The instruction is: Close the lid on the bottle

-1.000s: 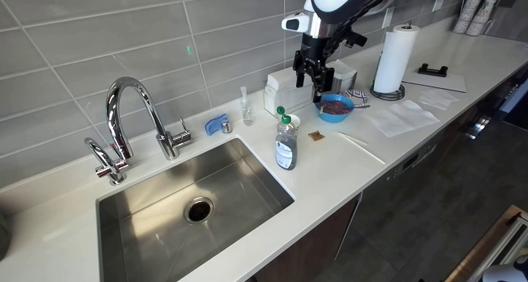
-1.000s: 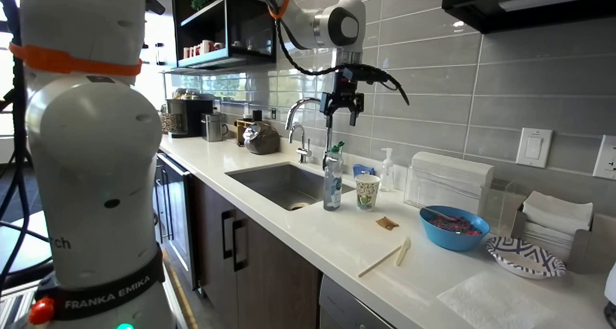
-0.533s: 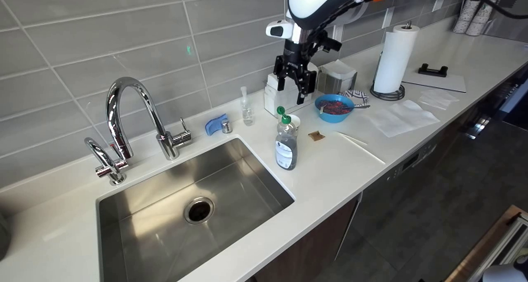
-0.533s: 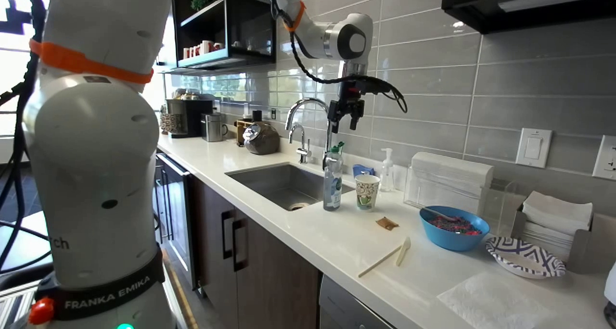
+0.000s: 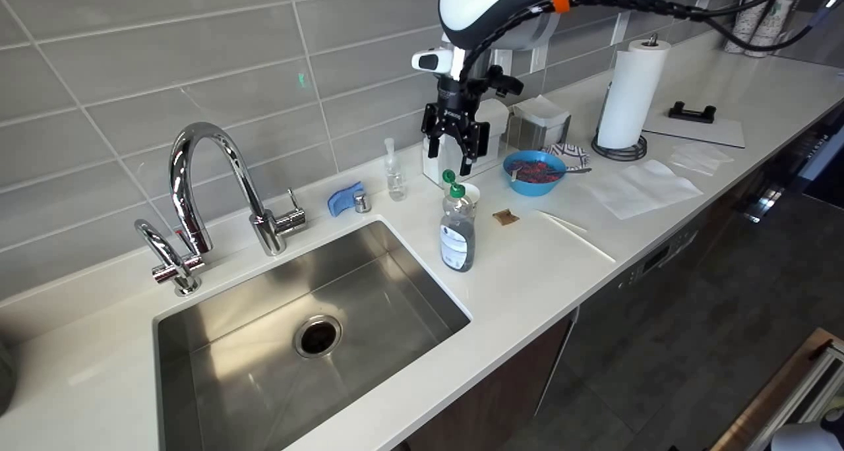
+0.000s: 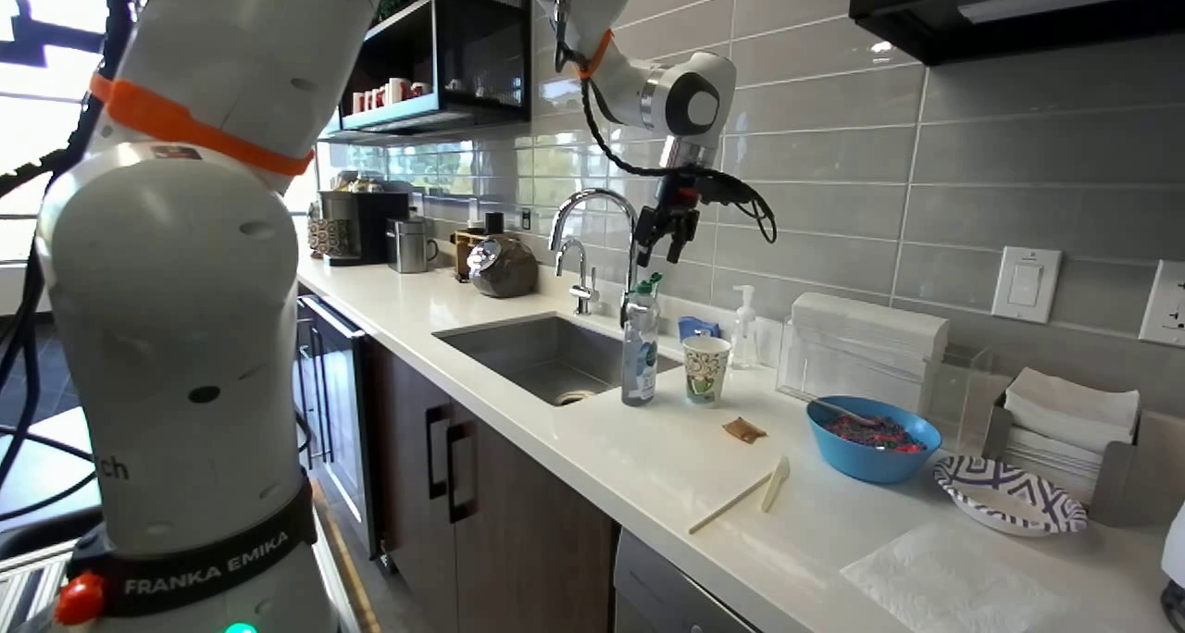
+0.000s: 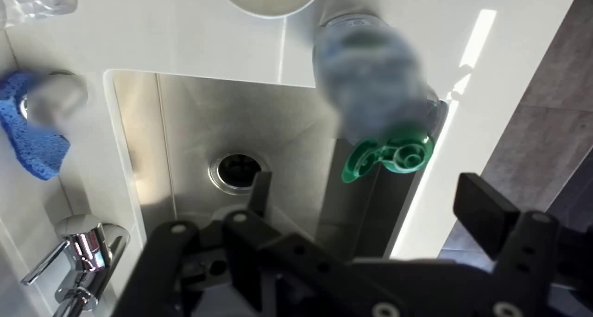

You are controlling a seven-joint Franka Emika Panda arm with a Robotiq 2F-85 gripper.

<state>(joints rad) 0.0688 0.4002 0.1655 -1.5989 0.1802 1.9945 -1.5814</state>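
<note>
The clear bottle [image 5: 456,243] stands upright on the counter beside the sink's corner, with a pale label. It shows in both exterior views [image 6: 640,355] and, blurred, in the wrist view [image 7: 370,80]. Its green lid [image 5: 449,176] is flipped open on its hinge, sticking out to one side of the cap. In the wrist view the lid [image 7: 360,163] and cap hang between and ahead of the fingers. My gripper [image 5: 450,158] is open and empty, above the bottle top in both exterior views [image 6: 659,257]. In the wrist view the fingers [image 7: 364,182] are wide apart, touching nothing.
A paper cup [image 6: 705,369] stands close beside the bottle. The sink [image 5: 310,306] and tall faucet [image 5: 198,174] lie on its other side. A pump bottle [image 5: 394,174], blue sponge [image 5: 344,199], napkin box [image 6: 861,346] and blue bowl [image 5: 535,186] stand toward the wall.
The gripper has moved lower and nearer the bottle top in both exterior views, tilting slightly. The bottle and its open lid have stayed in place. The gripper stays open.
</note>
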